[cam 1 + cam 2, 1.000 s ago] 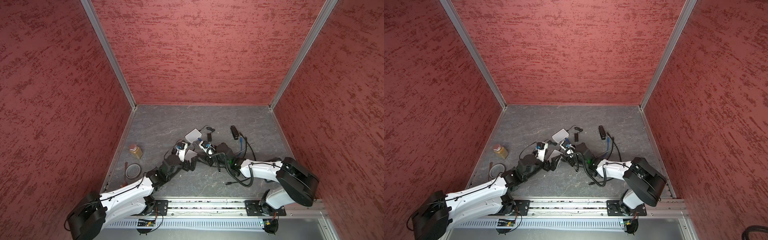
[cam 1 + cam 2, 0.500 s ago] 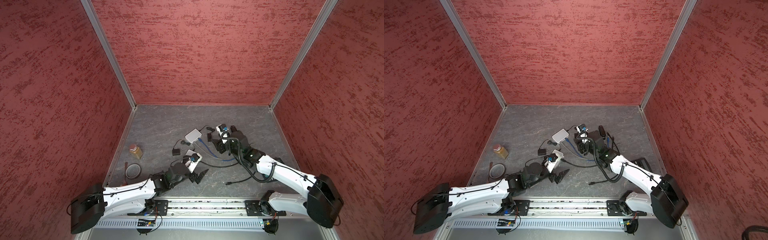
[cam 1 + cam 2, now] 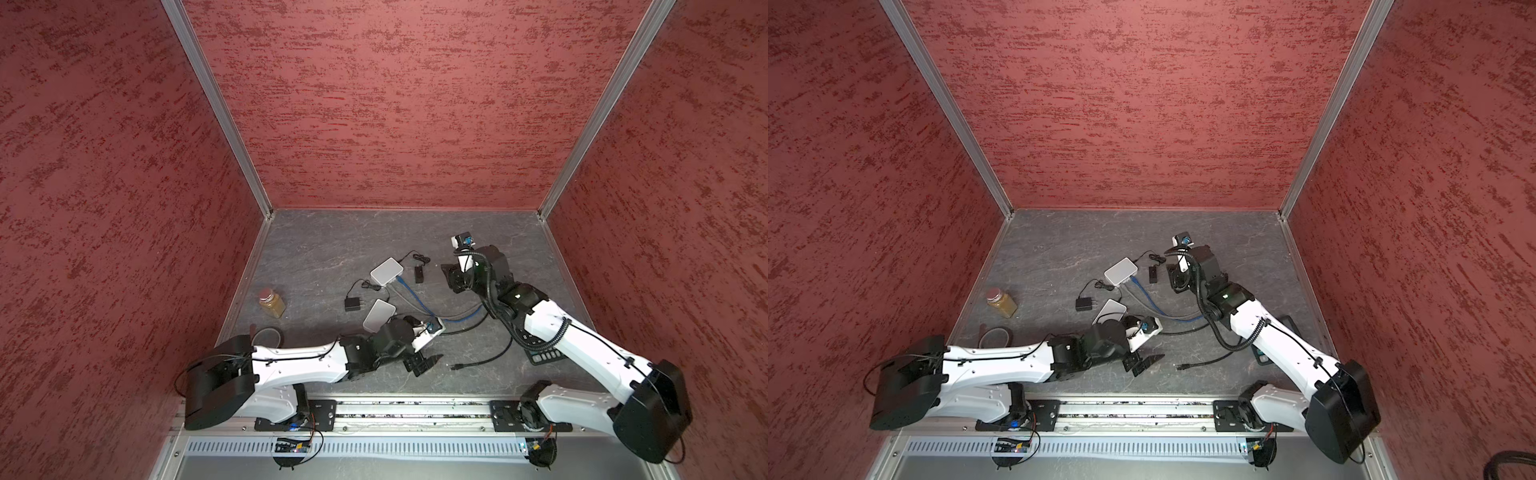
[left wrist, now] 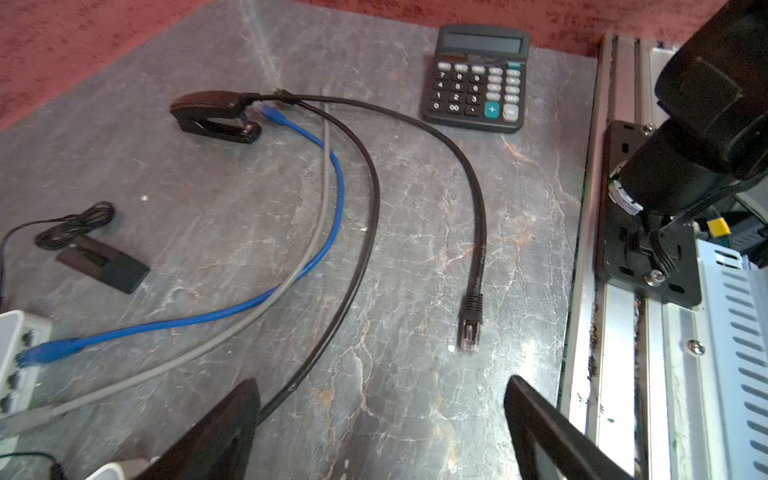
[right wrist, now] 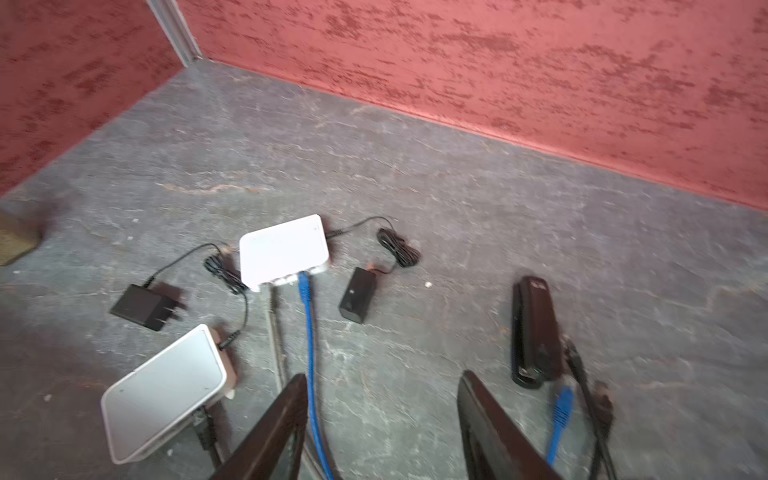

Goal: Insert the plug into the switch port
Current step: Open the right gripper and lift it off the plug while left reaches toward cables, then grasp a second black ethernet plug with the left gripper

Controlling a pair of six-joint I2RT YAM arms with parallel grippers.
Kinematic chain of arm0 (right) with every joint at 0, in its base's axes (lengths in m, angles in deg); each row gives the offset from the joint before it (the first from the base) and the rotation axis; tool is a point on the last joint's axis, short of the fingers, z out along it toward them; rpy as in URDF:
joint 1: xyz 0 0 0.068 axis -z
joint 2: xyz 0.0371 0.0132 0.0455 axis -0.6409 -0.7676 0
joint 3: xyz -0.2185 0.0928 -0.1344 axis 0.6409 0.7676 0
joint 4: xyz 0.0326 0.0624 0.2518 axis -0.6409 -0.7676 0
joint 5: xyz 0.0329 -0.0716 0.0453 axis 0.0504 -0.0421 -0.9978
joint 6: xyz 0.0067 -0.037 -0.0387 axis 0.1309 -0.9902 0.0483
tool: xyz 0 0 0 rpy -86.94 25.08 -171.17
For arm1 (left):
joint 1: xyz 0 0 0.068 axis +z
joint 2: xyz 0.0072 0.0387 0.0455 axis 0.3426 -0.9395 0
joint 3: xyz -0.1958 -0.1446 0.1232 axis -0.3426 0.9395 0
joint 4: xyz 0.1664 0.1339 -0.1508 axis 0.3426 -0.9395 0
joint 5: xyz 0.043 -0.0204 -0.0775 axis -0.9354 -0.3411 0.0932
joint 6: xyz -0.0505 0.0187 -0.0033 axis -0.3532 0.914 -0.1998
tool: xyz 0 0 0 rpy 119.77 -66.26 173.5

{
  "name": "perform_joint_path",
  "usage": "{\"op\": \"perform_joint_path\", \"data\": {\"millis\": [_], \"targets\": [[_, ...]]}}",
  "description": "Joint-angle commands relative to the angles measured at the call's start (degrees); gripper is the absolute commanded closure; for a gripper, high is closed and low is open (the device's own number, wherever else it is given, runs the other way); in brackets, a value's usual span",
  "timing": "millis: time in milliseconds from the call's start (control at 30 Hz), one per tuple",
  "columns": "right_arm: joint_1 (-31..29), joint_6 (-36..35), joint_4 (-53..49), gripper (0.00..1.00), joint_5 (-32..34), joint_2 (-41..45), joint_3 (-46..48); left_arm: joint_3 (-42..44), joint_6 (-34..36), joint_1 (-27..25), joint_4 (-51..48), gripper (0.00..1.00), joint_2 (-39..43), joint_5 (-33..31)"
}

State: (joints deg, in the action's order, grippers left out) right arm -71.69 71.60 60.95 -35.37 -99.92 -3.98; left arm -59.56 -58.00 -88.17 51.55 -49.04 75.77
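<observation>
Our left gripper hangs with jaws apart and empty, close to the plug lying on the surface. We judge the plug light and rigid, its latch fragile and its cable springy, so we would pinch the boot's sides. In a top view its long axis runs 9–3, tip toward 9 o'clock. The switch sits well apart at 11 o'clock. Our right gripper is also spread and empty.

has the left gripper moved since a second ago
Yes. In a top view the left gripper has drawn back from the far white switch, which stayed put, toward the near rail.
</observation>
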Motion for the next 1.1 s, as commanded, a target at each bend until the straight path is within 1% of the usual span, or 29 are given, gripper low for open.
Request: {"op": "perform_joint_path", "data": {"millis": [0, 100, 167, 333, 467, 633, 800, 1067], "targets": [[1.87, 0.23, -4.87, 0.41, 3.4, 0.28, -2.01, -3.81, 1.73, -0.16, -5.7, 0.1, -3.6, 4.89], [3.8, -0.11, -6.13, 0.41, 5.07, 0.84, -2.04, -6.14, 2.14, -0.22, -6.86, 0.12, -6.93, 6.63], [5.41, -0.47, -6.82, 0.41, 6.08, 1.35, -1.99, -7.88, 2.33, -0.18, -8.1, 0.15, -9.4, 7.65], [9.56, -1.36, -9.17, 0.4, 8.42, 1.81, -2.71, -14.45, 3.37, -0.16, -14.44, 0.2, -16.08, 9.77], [11.73, -1.68, -9.49, 0.41, 8.75, 2.08, -2.39, -19.16, 3.82, 0.09, -18.62, 0.2, -20.72, 11.73], [13.55, -1.72, -8.55, 0.41, 7.55, 2.68, -0.91, -23.73, 3.24, 0.46, -22.35, 0.22, -25.76, 16.33], [14.32, -1.9, -7.84, 0.41, 6.37, 2.74, 0.21, -25.32, 2.61, 0.46, -22.84, 0.27, -28.39, 16.08], [14.88, -2.15, -6.96, 0.42, 5.08, 2.79, 1.38, -26.65, 3.92, 0.38, -22.78, 0.37, -30.29, 15.01]]}}
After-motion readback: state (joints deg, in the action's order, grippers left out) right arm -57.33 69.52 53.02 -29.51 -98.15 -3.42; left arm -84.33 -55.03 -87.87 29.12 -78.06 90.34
